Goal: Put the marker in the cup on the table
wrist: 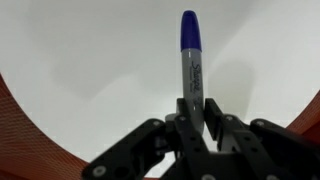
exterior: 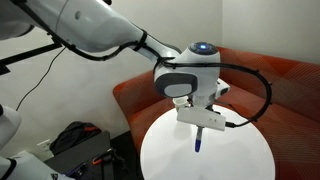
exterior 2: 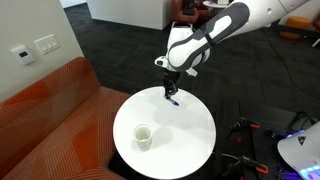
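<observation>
Reaching down over the table [exterior 2: 188, 142], hand [wrist: 196, 106] clamped on the marker [wrist: 191, 62], cup [exterior 2: 143, 135] well apart.

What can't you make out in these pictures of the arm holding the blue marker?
Small white paper cup: print too small, exterior view; outside wrist view.
Blue-capped grey marker: lower end hidden by black gripper, wrist view.
Round white table: cut off by bottom edge, exterior view.

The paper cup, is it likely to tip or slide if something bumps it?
Probably light: the cup looks small and seems empty, so a bump could tip it. The table looks smooth, so it may slide easily.
</observation>
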Robot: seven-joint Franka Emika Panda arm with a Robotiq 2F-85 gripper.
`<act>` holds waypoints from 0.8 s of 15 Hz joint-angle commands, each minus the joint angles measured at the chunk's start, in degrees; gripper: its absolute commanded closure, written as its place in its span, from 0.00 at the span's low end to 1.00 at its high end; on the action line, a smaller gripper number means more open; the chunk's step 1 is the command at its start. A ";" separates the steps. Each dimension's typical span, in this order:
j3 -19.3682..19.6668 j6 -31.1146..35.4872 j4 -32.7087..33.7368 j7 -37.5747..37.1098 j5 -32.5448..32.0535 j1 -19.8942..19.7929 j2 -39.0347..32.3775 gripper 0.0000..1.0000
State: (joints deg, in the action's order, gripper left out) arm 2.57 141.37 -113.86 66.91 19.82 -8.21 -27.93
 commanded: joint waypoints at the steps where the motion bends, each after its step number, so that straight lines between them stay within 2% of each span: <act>1: -0.80 -4.15 6.79 -8.35 -5.61 -1.08 -5.17 0.94; 4: -1.94 -8.41 11.41 -11.95 -7.70 -2.30 -9.14 0.94; 12: -3.70 -19.95 23.75 -15.82 -8.02 -4.35 -19.44 0.94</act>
State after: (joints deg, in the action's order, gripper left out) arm 0.22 126.39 -96.30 54.38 13.61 -11.27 -43.55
